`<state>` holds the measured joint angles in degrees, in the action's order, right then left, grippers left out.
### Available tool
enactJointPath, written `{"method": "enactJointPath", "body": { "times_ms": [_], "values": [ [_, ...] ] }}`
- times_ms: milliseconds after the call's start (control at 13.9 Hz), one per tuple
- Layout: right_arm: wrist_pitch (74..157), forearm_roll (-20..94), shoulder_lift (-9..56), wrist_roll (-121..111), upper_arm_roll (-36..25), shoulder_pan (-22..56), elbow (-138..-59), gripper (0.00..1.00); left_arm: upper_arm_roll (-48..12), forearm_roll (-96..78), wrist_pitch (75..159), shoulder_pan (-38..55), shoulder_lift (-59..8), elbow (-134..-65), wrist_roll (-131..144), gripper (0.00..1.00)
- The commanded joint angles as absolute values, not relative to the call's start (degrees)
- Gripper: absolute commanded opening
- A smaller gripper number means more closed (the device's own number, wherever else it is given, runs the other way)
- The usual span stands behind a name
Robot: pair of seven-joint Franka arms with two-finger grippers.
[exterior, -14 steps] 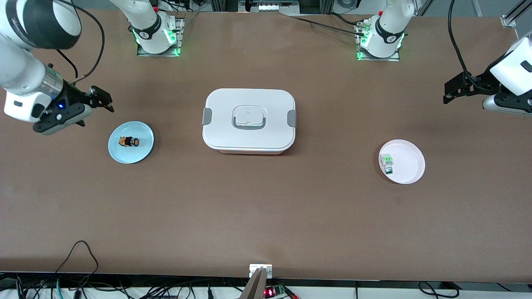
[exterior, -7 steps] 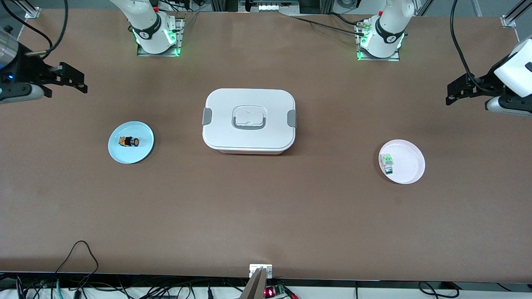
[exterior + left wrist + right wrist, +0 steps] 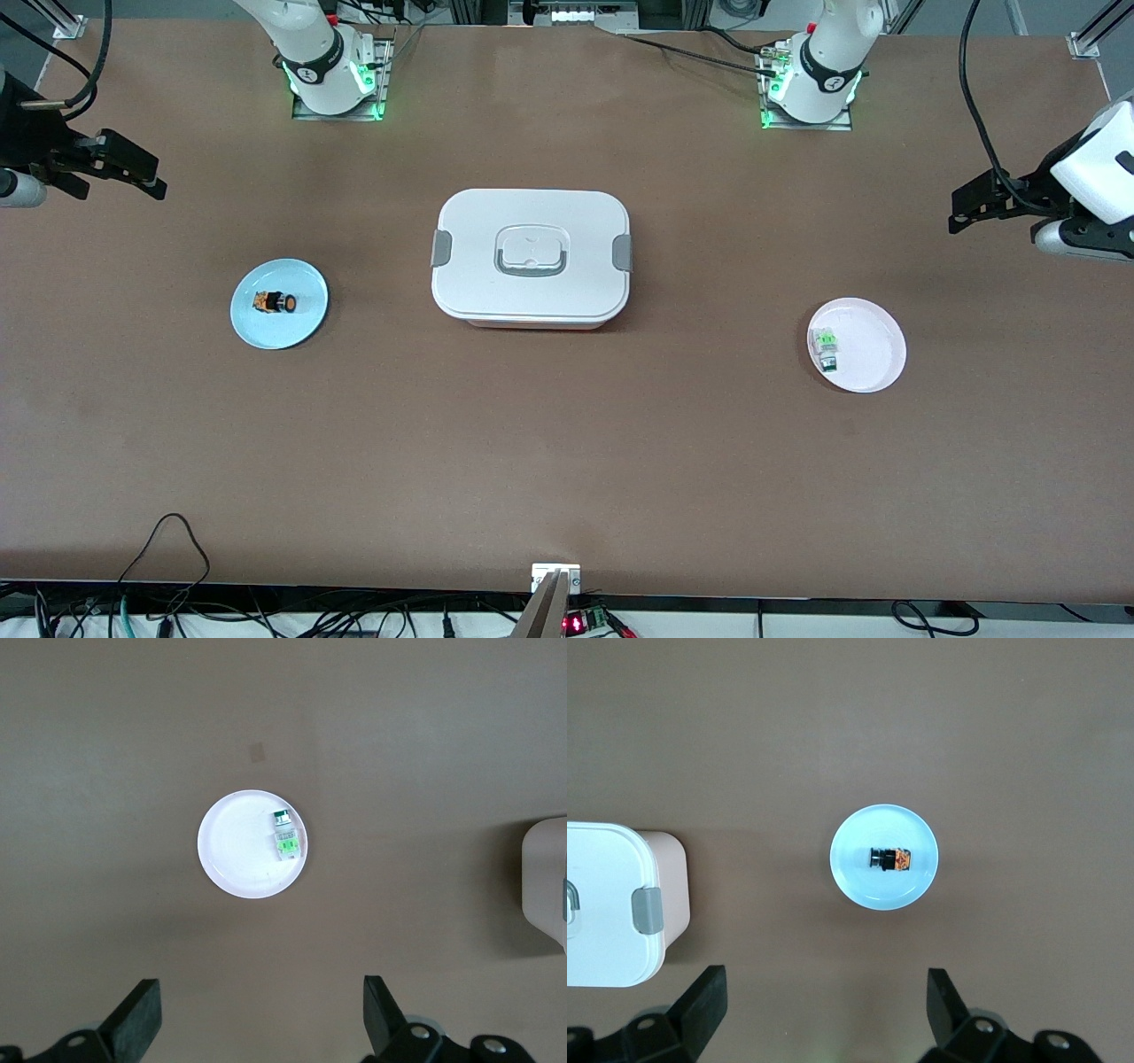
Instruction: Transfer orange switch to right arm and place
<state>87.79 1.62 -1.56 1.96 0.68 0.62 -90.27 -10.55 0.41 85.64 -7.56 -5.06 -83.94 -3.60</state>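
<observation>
Right pincer (image 3: 133, 173) — now up and away from the blue plate (image 3: 306, 323) (left pincer (image 3: 970, 206) barely shifted).

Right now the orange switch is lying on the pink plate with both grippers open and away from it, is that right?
Not quite. The orange switch lies on the blue plate, as the front view shows; the pink plate holds the green part. The left gripper and right gripper are indeed open and away.

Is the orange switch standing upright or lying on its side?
On its side: the orange switch lies lengthwise on the blue plate.
</observation>
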Motion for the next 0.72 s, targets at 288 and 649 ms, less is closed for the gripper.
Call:
{"method": "enactJointPath", "body": {
  "times_ms": [288,649],
  "values": [
    [86.0,0.6,1.0,2.2,1.1,-0.1,-85.4,1.0,-10.6,-0.6,85.2,-8.7,-4.5,-83.2,-3.5,1.0],
    [85.0,0.5,1.0,2.4,1.1,-0.1,-85.5,1.0,-10.6,-0.7,85.2,-10.0,-2.6,-86.4,-3.5,1.0]
  ]
}}
